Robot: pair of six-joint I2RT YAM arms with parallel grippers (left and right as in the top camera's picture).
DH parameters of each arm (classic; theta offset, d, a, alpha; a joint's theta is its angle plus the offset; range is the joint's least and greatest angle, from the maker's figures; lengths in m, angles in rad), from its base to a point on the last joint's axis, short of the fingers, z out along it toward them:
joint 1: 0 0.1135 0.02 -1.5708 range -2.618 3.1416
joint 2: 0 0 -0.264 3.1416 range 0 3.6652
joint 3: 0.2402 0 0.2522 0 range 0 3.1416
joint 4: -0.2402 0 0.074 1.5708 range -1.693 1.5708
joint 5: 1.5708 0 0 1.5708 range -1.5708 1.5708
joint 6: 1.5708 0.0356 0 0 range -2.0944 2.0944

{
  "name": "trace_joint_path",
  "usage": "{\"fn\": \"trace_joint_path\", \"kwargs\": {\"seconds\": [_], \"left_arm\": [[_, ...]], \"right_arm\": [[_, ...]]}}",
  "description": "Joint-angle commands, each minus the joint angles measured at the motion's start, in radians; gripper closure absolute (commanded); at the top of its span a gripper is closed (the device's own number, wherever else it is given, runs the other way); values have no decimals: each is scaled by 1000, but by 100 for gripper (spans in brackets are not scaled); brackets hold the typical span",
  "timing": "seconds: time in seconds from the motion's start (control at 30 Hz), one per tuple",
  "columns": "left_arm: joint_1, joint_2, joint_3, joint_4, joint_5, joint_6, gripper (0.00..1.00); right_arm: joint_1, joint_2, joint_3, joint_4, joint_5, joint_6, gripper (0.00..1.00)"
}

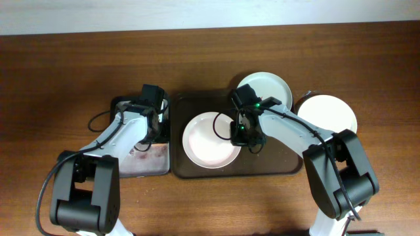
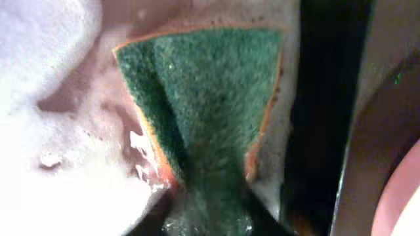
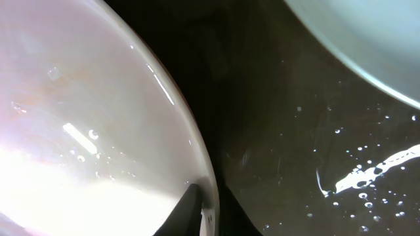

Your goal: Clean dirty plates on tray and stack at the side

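On tray's left half: plate [image 1: 207,141], wet; right end effector [image 1: 243,139] clamps its rim at 3 o'clock. Left end effector [image 1: 152,131] pinches green sponge [image 2: 210,98] over foamy grey tray [image 1: 141,167].

I see a brown wood-grain tabletop [image 1: 65,65]. Near its middle, closer to the near edge, the dark brown tray [image 1: 275,165] lies flat, with a grey metal tray [image 1: 147,165] just beside its left side. A white plate [image 1: 331,113] sits on the wood just right of the brown tray. A pale plate [image 1: 266,84] overlaps its far rim.
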Motion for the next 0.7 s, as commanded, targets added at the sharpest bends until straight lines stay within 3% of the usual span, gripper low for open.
{"fn": "trace_joint_path", "kwargs": {"seconds": [0.0, 0.17, 0.23, 0.27, 0.33, 0.67], "left_arm": [[5, 13, 6, -23, 12, 4, 100], [21, 12, 43, -66, -8, 4, 100], [41, 12, 82, -85, -14, 4, 61], [47, 12, 96, -82, -14, 4, 49], [49, 12, 106, -41, -8, 4, 36], [48, 57, 101, 37, 39, 4, 30]], "right_arm": [[-3, 8, -13, -4, 28, -3, 89], [-3, 8, -13, -5, 28, -3, 89], [-3, 8, -13, -4, 28, -3, 89], [-3, 8, -13, -4, 28, -3, 89], [-3, 8, -13, -3, 28, -3, 89], [-3, 8, -13, -4, 28, -3, 89]]}}
